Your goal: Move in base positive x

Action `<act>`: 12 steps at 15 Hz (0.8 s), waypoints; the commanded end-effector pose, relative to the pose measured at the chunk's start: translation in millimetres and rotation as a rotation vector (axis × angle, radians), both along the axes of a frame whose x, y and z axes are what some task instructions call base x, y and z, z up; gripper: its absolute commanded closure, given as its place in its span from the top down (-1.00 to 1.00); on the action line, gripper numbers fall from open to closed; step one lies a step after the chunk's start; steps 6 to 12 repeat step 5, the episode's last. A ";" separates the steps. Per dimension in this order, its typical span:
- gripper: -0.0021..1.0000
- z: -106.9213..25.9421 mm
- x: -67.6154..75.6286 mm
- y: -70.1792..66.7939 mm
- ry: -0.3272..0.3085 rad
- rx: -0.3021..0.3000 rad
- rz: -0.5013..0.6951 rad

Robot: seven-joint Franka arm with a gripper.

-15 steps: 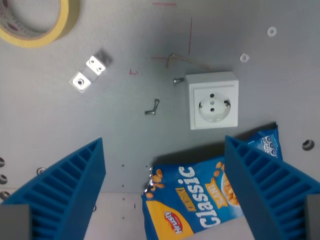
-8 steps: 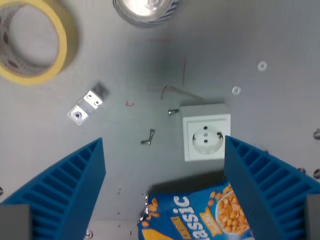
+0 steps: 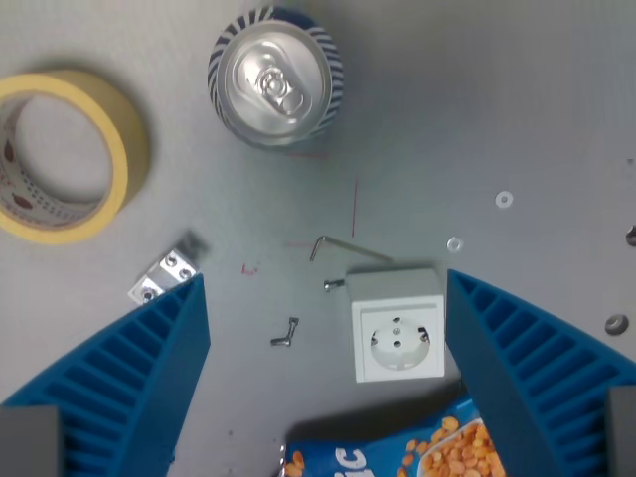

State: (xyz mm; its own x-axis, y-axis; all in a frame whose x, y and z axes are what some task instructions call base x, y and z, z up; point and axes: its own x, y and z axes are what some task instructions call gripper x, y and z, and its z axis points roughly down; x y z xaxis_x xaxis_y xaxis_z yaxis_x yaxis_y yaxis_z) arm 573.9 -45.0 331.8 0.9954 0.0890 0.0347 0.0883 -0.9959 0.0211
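My gripper [image 3: 328,383] is open and empty, its two blue ribbed fingers [image 3: 129,388] at the lower left and lower right of the wrist view. It hangs above a grey table [image 3: 497,89]. Between the fingers lie a white wall socket [image 3: 397,324] and the top edge of a blue snack bag [image 3: 397,452]. The gripper touches none of them.
A drinks can [image 3: 275,77] stands at the top middle. A roll of yellow tape [image 3: 62,154] lies at the upper left. A metal bracket [image 3: 165,275], a hex key [image 3: 343,246], small screws [image 3: 285,333] and washers [image 3: 504,200] lie scattered on the table.
The camera has moved: the whole scene has slid down the picture. The can has come into view at the top, and most of the snack bag has left at the bottom.
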 end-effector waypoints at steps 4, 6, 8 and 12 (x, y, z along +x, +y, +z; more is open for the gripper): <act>1.00 1.9 33.1 -3.7 0.044 0.015 0.001; 1.00 1.4 38.2 -4.2 0.044 0.015 0.001; 1.00 1.4 38.2 -4.2 0.044 0.015 0.001; 1.00 1.4 38.2 -4.2 0.044 0.015 0.001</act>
